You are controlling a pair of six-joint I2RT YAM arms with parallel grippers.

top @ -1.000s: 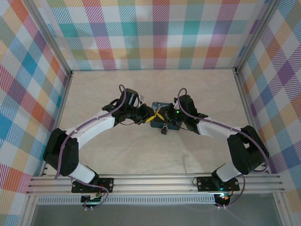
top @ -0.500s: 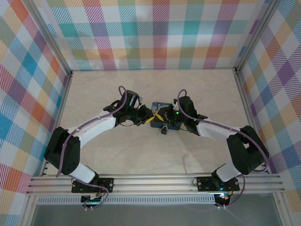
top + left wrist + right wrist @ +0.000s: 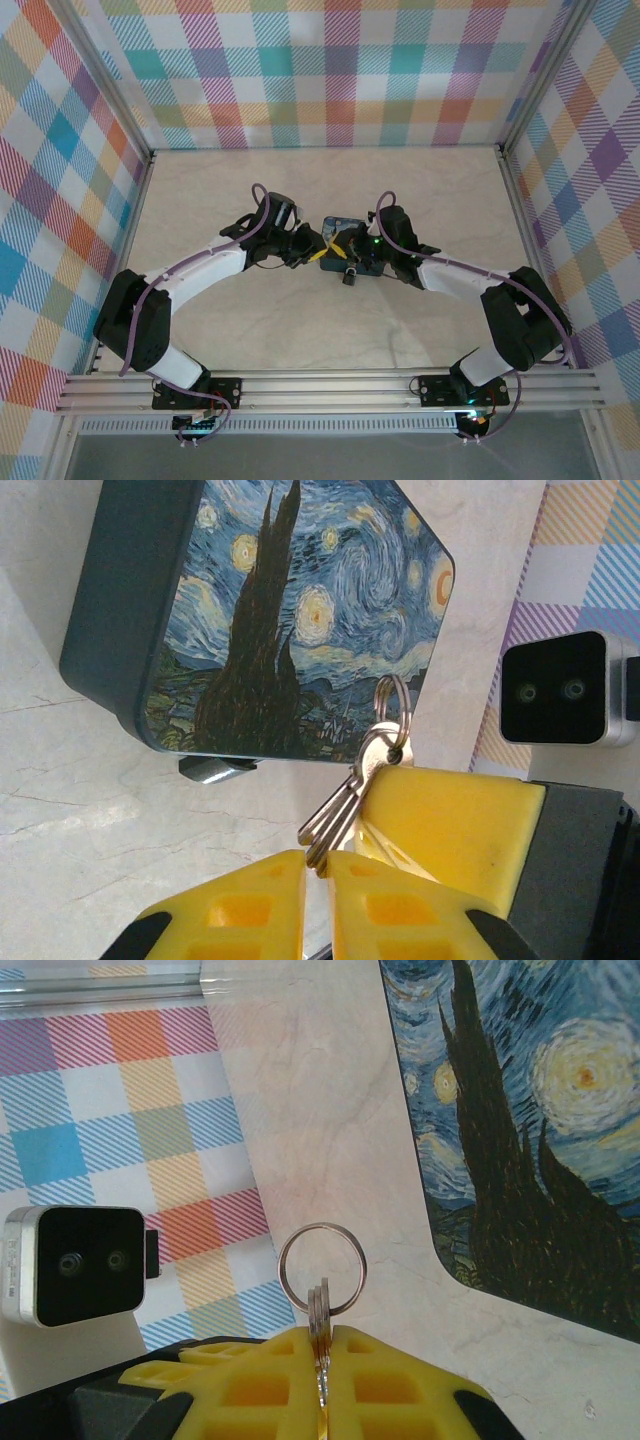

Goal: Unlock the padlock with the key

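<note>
We are viewing the right fingers [image 3: 260, 1380] pinching the key [image 3: 345, 805] just below its ring [image 3: 322, 1268], while the left fingers [image 3: 255, 905] are pressing together on its tip. The padlock [image 3: 350, 277] is hanging by its shackle at the near edge of the tin [image 3: 300, 610].

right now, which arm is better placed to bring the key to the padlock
Right, probably. The right gripper is shut on the key at its head, ring poking out. The left gripper only pinches the blade tips, which must go into the padlock at the near edge of the tin.
</note>
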